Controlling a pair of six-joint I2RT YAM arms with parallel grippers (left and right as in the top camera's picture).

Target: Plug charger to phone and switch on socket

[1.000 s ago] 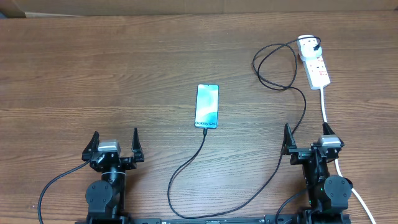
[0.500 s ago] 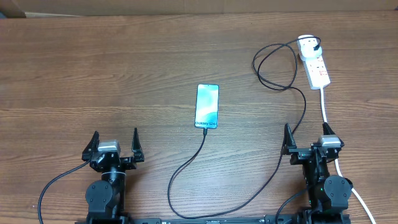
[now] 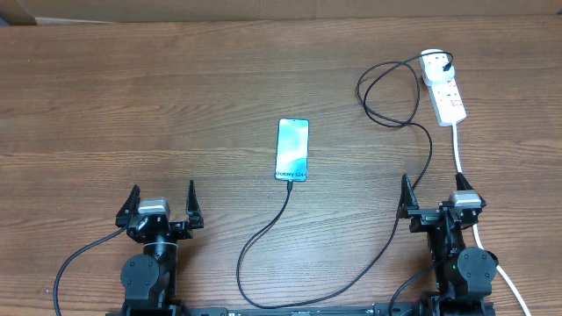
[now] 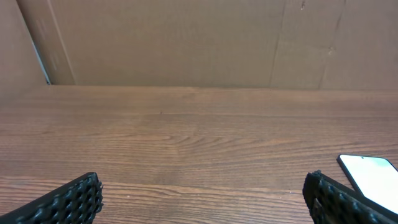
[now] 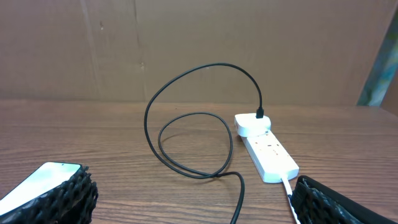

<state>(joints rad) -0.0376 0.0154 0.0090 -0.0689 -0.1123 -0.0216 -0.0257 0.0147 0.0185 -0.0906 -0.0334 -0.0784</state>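
Observation:
The phone (image 3: pixel 292 149) lies flat mid-table with its blue-teal screen up; it also shows at the edges of the wrist views, phone (image 4: pixel 373 177) and phone (image 5: pixel 38 182). The charger cable (image 3: pixel 263 233) meets the phone's near end, sweeps past the right arm, loops (image 5: pixel 186 124) and ends in a black plug (image 5: pixel 260 114) seated at the far end of the socket (image 3: pixel 444 86). The white socket (image 5: pixel 267 152) lies at the far right. My left gripper (image 3: pixel 162 188) and right gripper (image 3: pixel 432 181) stand open at the near edge, holding nothing.
The socket's thick white cord (image 3: pixel 458 149) runs toward me and passes close beside my right gripper's outer finger (image 5: pixel 336 202). A brown cardboard wall (image 4: pixel 186 43) closes off the table's far edge.

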